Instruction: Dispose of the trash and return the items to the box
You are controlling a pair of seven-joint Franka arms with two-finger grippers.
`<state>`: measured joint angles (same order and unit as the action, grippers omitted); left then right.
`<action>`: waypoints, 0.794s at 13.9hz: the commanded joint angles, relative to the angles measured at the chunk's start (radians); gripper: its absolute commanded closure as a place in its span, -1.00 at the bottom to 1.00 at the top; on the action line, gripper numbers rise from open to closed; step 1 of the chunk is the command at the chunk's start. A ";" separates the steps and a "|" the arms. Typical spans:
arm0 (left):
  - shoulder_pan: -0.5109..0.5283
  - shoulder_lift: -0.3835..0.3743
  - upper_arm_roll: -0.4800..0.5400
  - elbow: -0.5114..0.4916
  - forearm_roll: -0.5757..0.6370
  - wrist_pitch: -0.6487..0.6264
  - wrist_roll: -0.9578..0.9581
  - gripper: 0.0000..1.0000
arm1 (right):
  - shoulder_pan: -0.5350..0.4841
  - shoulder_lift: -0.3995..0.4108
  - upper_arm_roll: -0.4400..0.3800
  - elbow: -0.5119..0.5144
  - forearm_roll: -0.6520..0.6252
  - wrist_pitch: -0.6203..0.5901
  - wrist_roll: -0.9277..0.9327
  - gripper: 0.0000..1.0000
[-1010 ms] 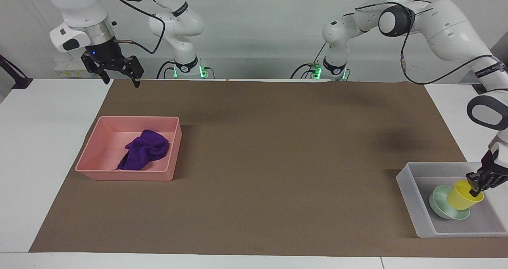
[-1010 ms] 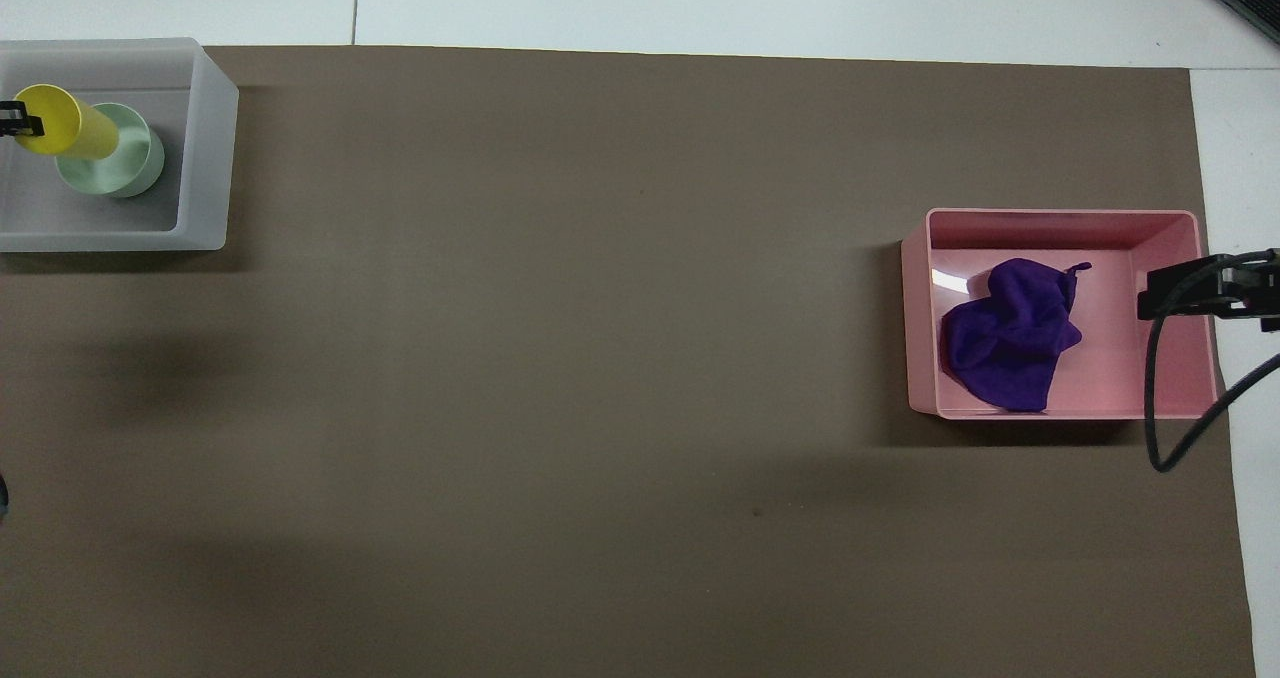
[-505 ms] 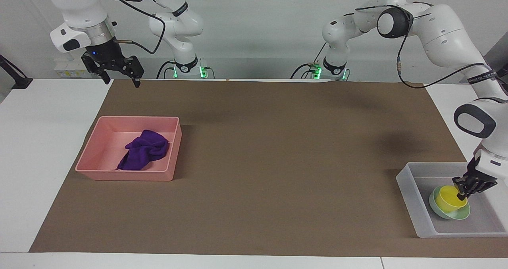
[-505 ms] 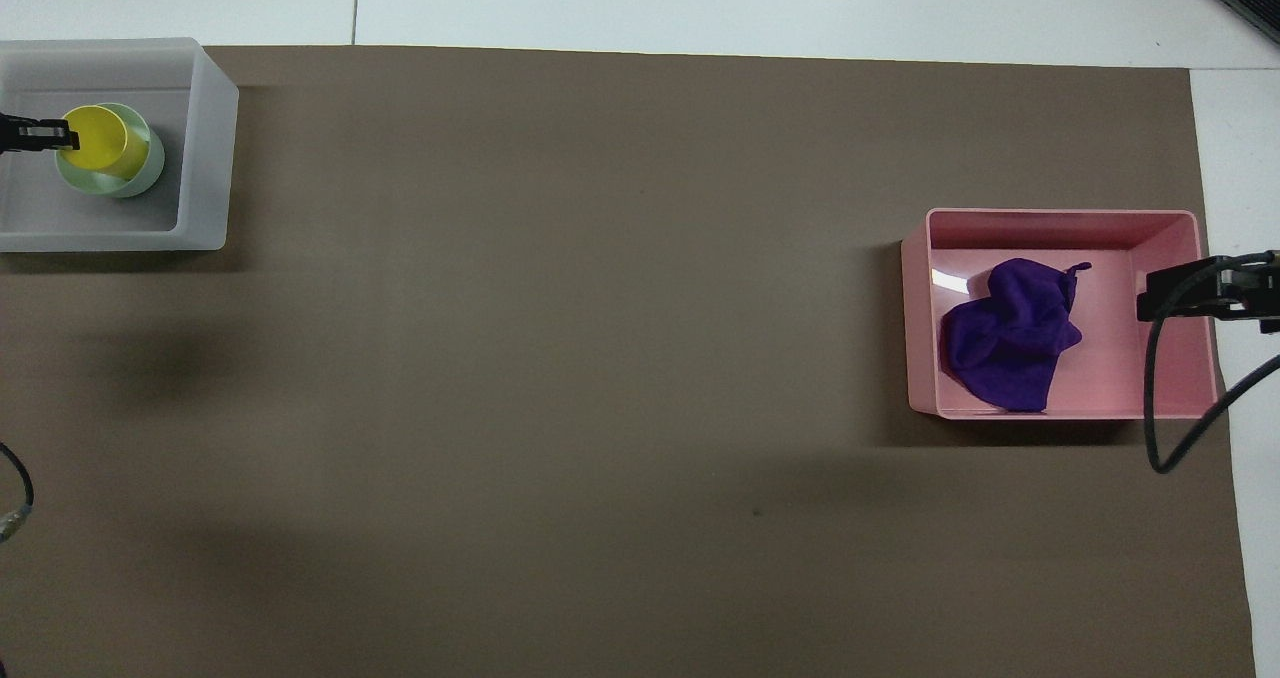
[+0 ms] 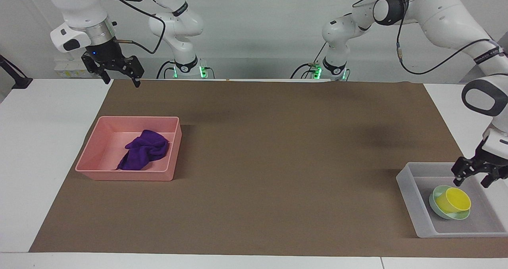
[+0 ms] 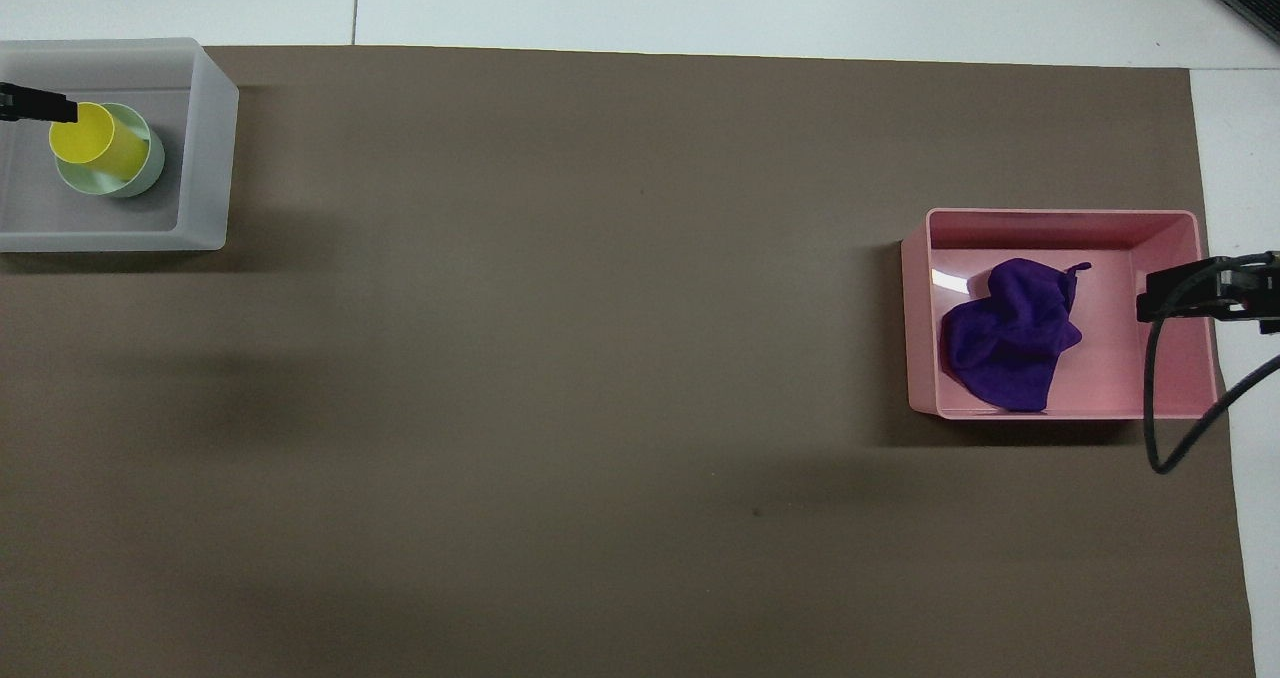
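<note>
Since approx. half a second ago the left gripper (image 5: 473,176) has let go of the yellow cup (image 5: 456,200) and has come up a little; now it hangs over the translucent box (image 5: 408,195) with the fingers spread and nothing between them. The cup sits inside the pale green bowl (image 5: 436,205), leaning a bit, and both are in the box at the left arm's end of the worktop (image 5: 278,142). The purple cloth (image 5: 143,150) lies crumpled in the pink tray (image 5: 127,175) at the right arm's end. The right gripper (image 5: 119,72) waits up in the air, over the worktop's edge beside the pink tray, fingers apart and holding nothing. To my judgement the step in hand is the release and pulling away after the last item, i.e. trash and items are both where they belong. The next move probably needs only that the left arm rises straight, w/o touching the cup rim or box wall, then goes back to rest.
</note>
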<state>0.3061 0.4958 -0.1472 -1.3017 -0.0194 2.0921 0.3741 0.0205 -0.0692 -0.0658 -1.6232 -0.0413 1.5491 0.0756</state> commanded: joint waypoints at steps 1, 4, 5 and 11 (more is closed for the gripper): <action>-0.079 -0.172 0.017 -0.106 0.006 -0.148 -0.021 -1.00 | -0.013 -0.023 0.003 -0.029 0.020 0.016 -0.023 -1.00; -0.166 -0.331 0.017 -0.253 0.006 -0.175 -0.153 -1.00 | -0.014 -0.024 0.003 -0.029 0.020 0.016 -0.023 -1.00; -0.192 -0.377 0.017 -0.293 0.006 -0.181 -0.164 -1.00 | -0.014 -0.024 0.003 -0.029 0.020 0.016 -0.023 -1.00; -0.333 -0.477 0.104 -0.315 0.004 -0.323 -0.164 -1.00 | -0.014 -0.024 0.003 -0.030 0.020 0.016 -0.023 -1.00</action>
<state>0.0479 0.0552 -0.1238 -1.5792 -0.0195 1.7893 0.2178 0.0201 -0.0697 -0.0658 -1.6238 -0.0413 1.5491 0.0756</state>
